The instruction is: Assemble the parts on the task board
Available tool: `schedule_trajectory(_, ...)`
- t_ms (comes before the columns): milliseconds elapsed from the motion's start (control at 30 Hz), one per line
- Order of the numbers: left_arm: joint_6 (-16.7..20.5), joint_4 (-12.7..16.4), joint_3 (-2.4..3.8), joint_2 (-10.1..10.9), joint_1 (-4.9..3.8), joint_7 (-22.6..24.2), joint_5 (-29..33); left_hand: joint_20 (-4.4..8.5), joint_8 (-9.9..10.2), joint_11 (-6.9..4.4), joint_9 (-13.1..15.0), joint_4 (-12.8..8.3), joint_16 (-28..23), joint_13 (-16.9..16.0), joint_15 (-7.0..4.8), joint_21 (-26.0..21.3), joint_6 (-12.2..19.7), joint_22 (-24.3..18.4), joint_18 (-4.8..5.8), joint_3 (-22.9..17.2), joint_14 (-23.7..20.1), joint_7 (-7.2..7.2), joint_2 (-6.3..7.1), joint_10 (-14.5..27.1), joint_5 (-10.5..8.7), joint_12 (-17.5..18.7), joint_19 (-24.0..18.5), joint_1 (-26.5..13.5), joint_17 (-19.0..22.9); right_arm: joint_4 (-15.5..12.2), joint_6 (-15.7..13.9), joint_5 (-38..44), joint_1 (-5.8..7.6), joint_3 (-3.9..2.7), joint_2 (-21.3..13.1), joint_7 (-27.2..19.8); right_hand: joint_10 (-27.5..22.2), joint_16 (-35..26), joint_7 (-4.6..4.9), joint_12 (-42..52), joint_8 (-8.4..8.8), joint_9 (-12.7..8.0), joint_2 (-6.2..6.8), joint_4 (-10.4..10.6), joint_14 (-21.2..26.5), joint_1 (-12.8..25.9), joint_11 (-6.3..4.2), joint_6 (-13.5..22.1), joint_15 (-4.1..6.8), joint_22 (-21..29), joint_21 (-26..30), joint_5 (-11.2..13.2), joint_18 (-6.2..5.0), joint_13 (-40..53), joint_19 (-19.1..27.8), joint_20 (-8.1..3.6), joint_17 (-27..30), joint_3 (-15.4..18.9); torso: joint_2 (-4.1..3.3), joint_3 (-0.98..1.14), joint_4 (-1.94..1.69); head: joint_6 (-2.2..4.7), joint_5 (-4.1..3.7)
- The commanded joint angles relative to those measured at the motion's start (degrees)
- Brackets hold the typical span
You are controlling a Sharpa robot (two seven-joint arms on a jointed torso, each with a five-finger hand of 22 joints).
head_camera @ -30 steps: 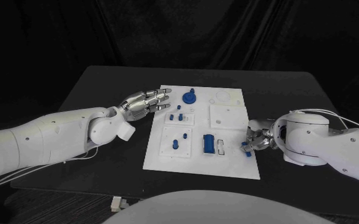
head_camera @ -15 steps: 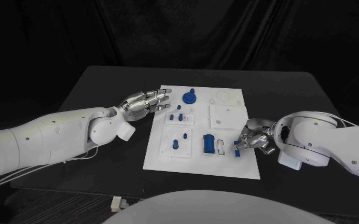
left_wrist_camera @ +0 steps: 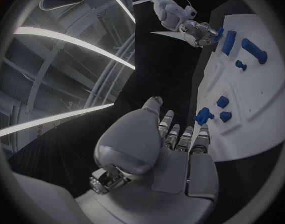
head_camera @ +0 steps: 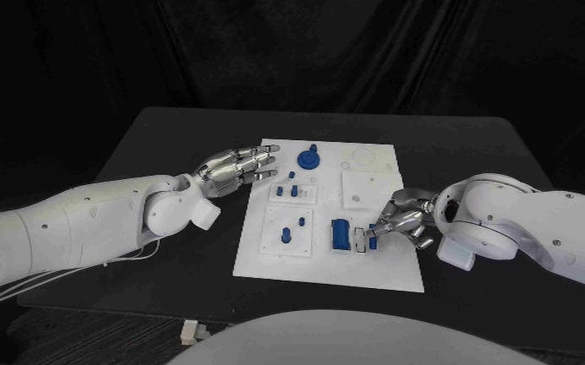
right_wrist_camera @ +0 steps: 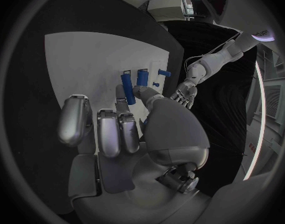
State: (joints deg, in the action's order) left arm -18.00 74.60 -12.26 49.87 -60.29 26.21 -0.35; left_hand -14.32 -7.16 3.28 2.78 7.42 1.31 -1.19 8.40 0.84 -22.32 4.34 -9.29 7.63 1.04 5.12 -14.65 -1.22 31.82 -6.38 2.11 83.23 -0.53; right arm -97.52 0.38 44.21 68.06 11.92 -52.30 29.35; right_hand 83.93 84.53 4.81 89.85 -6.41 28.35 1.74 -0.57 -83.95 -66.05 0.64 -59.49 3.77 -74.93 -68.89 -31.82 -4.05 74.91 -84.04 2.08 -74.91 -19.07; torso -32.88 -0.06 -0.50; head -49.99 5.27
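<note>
The white task board (head_camera: 308, 267) lies mid-table. On it are a round blue part (head_camera: 309, 160), small blue pegs (head_camera: 287, 189), a blue peg (head_camera: 287, 232) and a blue block (head_camera: 340, 233). My right hand (head_camera: 400, 220) hovers over the board's near right side and pinches a small blue part (head_camera: 370, 242) beside a white slot (head_camera: 358, 239). The right wrist view shows that part (right_wrist_camera: 128, 96) at the fingertips of the right hand (right_wrist_camera: 127, 129). My left hand (head_camera: 237, 165) is open, fingers straight, at the board's far left edge; the left wrist view has this left hand (left_wrist_camera: 177, 147) beside the board (left_wrist_camera: 254, 99).
The black table (head_camera: 171, 141) runs on round the board, with bare room left, right and behind it. White raised tiles (head_camera: 370, 187) lie on both halves of the board. Dark curtains hang behind the table.
My right hand has carried the small blue part leftward from the board's right edge to beside the white slot. The left hand has stayed still.
</note>
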Motion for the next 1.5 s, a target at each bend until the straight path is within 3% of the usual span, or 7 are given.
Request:
schedule_trajectory(33,-0.71,0.11,0.05,-0.04,0.09,0.52,0.22,-0.46,-0.20,0.44,0.04,0.08,0.34,-0.06,0.20,0.31,0.20,-0.02,-0.91,-0.33,0.03,0.23,-0.47,-0.11,0.28,-0.26,0.12,0.17,-0.08,0.59,1.06,-2.07,-0.23,-0.01,0.61,1.02,6.07,-0.11,-0.06,0.15,-0.51,0.15,-0.20,-6.90,-3.53,0.54,-0.56,-0.34,0.09,-9.07,0.25,0.60,-0.45,15.09,0.30,0.27,-1.04,-7.02,-0.01,-0.01,-0.01,-0.01,-0.12)
schedule_trajectory(233,-0.84,0.07,0.05,-0.16,0.09,0.52,0.22,-0.46,-0.20,0.44,0.04,0.08,0.34,-0.06,0.20,0.31,0.20,-0.02,-0.91,-0.33,0.03,0.23,-0.47,-0.11,0.28,-0.26,0.12,0.17,-0.08,1.62,1.90,-2.15,-0.49,-0.01,1.87,1.95,6.07,-0.10,-0.29,0.15,-1.14,0.38,-0.46,-6.71,-3.54,1.06,-0.75,-0.27,0.24,-9.05,0.31,2.11,-0.46,15.09,0.33,0.15,-1.04,-6.50,-0.02,-0.01,-0.04,-0.01,-0.10)
schedule_trajectory(333,-0.87,0.07,0.05,-0.16,0.09,0.53,0.22,-0.46,-0.20,0.44,0.04,0.08,0.34,-0.06,0.20,0.31,0.20,-0.02,-0.91,-0.33,0.03,0.23,-0.47,-0.11,0.28,-0.26,0.12,0.17,-0.08,2.00,2.41,-2.16,-0.62,-0.01,2.20,2.47,6.07,-0.18,-0.43,0.15,-1.65,0.54,-0.68,-6.34,-3.51,1.69,-0.87,0.18,0.35,-8.94,0.69,4.14,-0.53,15.09,0.43,0.05,-0.86,-5.74,-0.04,-0.01,0.00,-0.01,0.05)
schedule_trajectory(600,-0.93,0.02,0.05,-0.21,0.10,0.46,0.22,-0.46,-0.20,0.44,0.04,0.08,0.34,-0.06,0.20,0.31,0.20,-0.02,-0.91,-0.33,0.03,0.23,-0.47,-0.11,0.28,-0.26,0.12,0.17,-0.08,2.66,2.62,-2.17,-1.03,-0.01,2.93,2.81,6.07,-0.21,-0.57,0.15,-2.23,0.72,-1.01,-5.97,-3.51,2.08,-0.98,0.43,0.44,-8.90,0.80,5.74,-0.55,15.09,0.45,-0.04,-0.79,-5.04,-0.01,-0.01,-0.01,-0.01,-0.09)
schedule_trajectory(967,-1.00,0.00,0.05,-0.29,0.12,0.44,0.22,-0.46,-0.20,0.44,0.04,0.08,0.34,-0.06,0.20,0.31,0.20,-0.02,-0.91,-0.33,0.03,0.23,-0.47,-0.11,0.28,-0.26,0.12,0.17,-0.08,3.38,1.91,-2.17,-1.31,-0.01,3.64,2.21,6.07,-0.35,-0.68,0.15,-2.92,0.93,-1.64,-4.94,-3.45,2.92,-1.07,0.88,0.53,-8.74,1.42,4.30,-0.65,15.09,0.63,-0.14,-0.48,-3.51,0.00,-0.01,0.00,-0.01,-0.03)
schedule_trajectory(1500,-1.01,0.02,0.05,-0.23,0.13,0.43,0.22,-0.46,-0.20,0.44,0.04,0.08,0.34,-0.06,0.20,0.31,0.20,-0.02,-0.91,-0.33,0.03,0.23,-0.47,-0.11,0.28,-0.26,0.12,0.17,-0.08,3.84,1.71,-2.17,-1.35,-0.01,4.27,2.00,6.07,-0.51,-0.75,0.15,-3.48,0.91,-2.14,-3.31,-3.39,4.04,-1.13,1.77,0.57,-8.58,2.01,7.09,-0.74,15.09,0.80,-0.18,-0.17,-1.58,-0.01,-0.02,0.00,-0.01,0.17)
